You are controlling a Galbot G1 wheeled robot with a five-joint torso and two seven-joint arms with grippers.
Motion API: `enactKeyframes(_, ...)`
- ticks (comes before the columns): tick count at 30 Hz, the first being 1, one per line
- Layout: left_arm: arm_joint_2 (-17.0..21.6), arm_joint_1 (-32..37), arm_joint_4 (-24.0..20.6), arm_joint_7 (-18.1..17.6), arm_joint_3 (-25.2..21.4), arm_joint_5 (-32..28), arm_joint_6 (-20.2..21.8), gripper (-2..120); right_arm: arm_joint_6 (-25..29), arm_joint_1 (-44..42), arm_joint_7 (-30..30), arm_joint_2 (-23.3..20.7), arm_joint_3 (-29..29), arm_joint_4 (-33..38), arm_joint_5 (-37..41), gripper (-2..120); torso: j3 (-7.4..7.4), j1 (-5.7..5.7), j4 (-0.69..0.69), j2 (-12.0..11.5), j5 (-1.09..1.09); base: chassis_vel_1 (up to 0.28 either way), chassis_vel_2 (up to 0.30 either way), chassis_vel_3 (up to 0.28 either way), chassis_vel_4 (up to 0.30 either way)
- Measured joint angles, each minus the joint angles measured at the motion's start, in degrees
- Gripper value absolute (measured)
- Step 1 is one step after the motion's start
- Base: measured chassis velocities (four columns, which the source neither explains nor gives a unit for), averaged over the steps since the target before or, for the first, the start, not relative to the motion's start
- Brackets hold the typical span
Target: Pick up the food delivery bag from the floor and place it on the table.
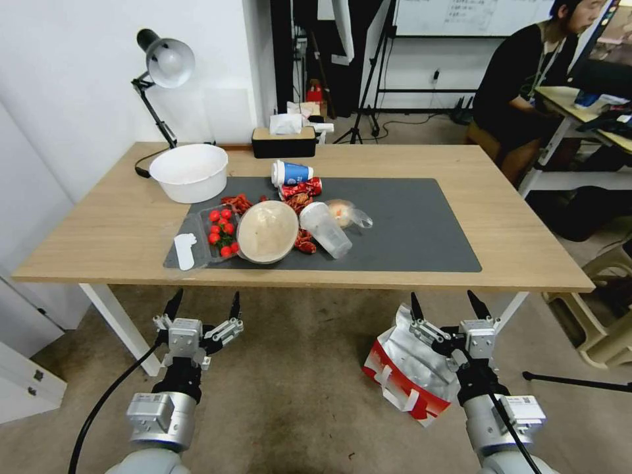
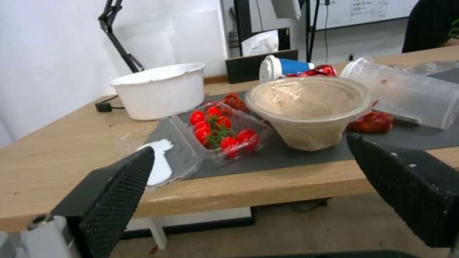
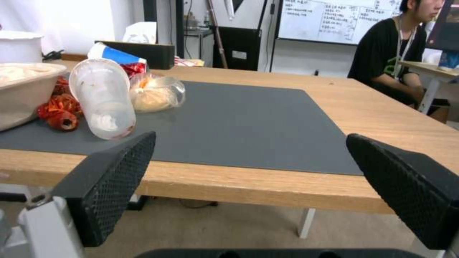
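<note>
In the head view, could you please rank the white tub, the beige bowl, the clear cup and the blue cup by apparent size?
1. White tub
2. Beige bowl
3. Clear cup, lying on its side
4. Blue cup, also lying down and farther from the camera, so its true size is less certain.

Left pincer [image 1: 203,308] and right pincer [image 1: 445,306] both gape, raised forward.

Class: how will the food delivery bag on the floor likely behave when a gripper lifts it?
The food delivery bag looks crumpled and slumped on the floor, so probably floppy. Its foil lining may be slippery. It lies flattened, so likely light.
</note>
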Motion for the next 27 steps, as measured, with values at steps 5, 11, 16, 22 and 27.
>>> enactKeyframes(5, 0.0, 0.0, 0.0, 0.0, 0.0, 0.0, 0.0, 100, 0.0, 0.0, 0.0, 0.0, 0.0, 0.0, 0.0, 100, 0.0, 0.0, 0.0, 0.0, 0.0, 0.0, 0.0, 0.0, 0.0)
enactKeyframes(11, 0.0, 0.0, 0.0, 0.0, 0.0, 0.0, 0.0, 100, 0.0, 0.0, 0.0, 0.0, 0.0, 0.0, 0.0, 100, 0.0, 0.0, 0.0, 0.0, 0.0, 0.0, 0.0, 0.0, 0.0)
enactKeyframes(16, 0.0, 0.0, 0.0, 0.0, 0.0, 0.0, 0.0, 100, 0.0, 0.0, 0.0, 0.0, 0.0, 0.0, 0.0, 100, 0.0, 0.0, 0.0, 0.0, 0.0, 0.0, 0.0, 0.0, 0.0)
enactKeyframes(22, 0.0, -0.4, -0.1, 0.0, -0.1, -0.8, 0.8, 100, -0.8, 0.3, 0.0, 0.1, 0.3, 0.2, 0.3, 100, 0.0, 0.0, 0.0, 0.0, 0.01, 0.0, 0.0, 0.0, 0.0)
enactKeyframes(27, -0.3, -4.1, -2.9, -0.9, -1.4, -8.1, 9.0, 100, -8.5, 3.1, 0.0, 1.0, 3.4, 3.9, 3.5, 100, 0.0, 0.0, 0.0, 0.0, 0.0, 0.0, 0.0, 0.0, 0.0)
